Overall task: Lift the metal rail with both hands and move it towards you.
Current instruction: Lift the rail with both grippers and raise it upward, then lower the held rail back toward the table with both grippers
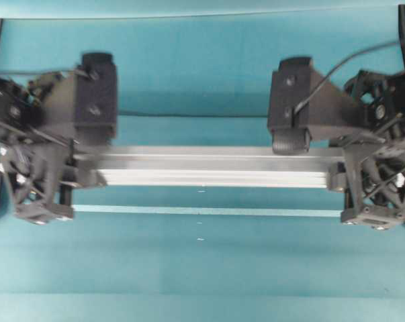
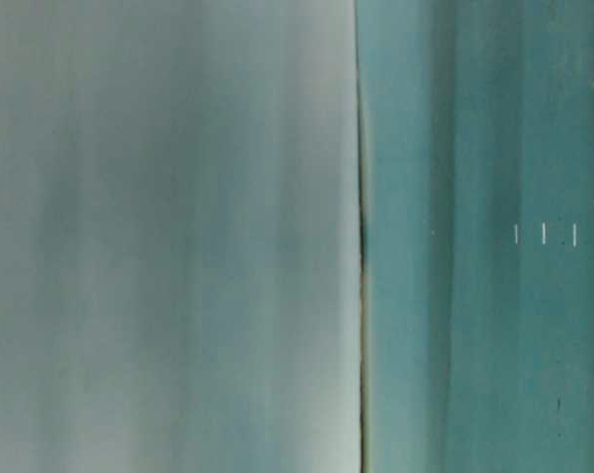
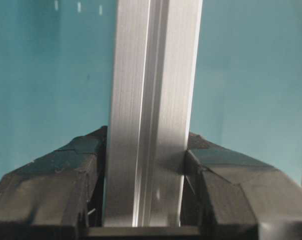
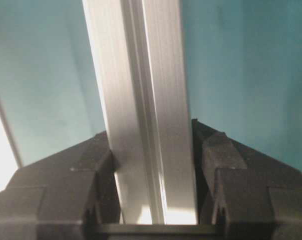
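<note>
Grooved silver aluminium rail is held crosswise, well above the centre of the teal worktop, running from 9 o'clock to 3 o'clock. Left black lattice-fingered gripper is clenched on its 9 o'clock end; right black gripper clasps its 3 o'clock end. Both wrist views confirm fingers pressed against the rail's sides. Thin pale tape strip runs parallel, below it toward 6 o'clock.

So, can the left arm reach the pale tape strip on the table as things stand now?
Probably not freely: the left gripper is shut on the metal rail, as is the right gripper. The tape strip lies bare below the rail, but both are occupied.
</note>
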Robot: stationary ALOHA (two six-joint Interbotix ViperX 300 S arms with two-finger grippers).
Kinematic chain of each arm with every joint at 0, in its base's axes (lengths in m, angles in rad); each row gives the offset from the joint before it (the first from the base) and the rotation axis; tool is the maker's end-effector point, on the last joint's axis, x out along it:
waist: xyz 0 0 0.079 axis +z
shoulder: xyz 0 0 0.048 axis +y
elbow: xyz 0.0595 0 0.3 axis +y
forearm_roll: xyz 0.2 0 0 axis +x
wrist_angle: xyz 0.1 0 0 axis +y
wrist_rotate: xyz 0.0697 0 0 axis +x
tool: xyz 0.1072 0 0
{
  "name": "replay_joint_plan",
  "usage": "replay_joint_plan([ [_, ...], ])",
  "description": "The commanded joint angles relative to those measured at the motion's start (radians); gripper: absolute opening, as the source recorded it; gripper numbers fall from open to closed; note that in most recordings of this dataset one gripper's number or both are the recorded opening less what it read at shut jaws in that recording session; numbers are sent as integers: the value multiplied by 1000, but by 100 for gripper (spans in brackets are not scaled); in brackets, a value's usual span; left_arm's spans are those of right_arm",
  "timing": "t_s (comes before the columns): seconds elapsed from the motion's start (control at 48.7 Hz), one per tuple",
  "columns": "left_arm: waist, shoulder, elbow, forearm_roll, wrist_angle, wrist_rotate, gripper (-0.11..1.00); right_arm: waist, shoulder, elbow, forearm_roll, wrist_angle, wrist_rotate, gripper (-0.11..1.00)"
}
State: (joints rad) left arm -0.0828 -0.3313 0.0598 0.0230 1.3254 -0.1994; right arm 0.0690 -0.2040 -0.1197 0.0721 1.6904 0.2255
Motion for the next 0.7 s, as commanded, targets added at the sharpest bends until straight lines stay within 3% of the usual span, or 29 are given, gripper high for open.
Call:
replay_joint_plan([
  [0.0, 6, 2, -69, -2, 54, -11, 32, -11, -2, -60, -3, 0, 69, 40],
  [0.164, 11, 29, -110, -2, 115, -9, 32, -11, -2, -48, -3, 2, 69, 40],
  [0.677, 15, 37, -117, -2, 115, -11, 32, -11, -9, -23, -3, 0, 66, 40],
])
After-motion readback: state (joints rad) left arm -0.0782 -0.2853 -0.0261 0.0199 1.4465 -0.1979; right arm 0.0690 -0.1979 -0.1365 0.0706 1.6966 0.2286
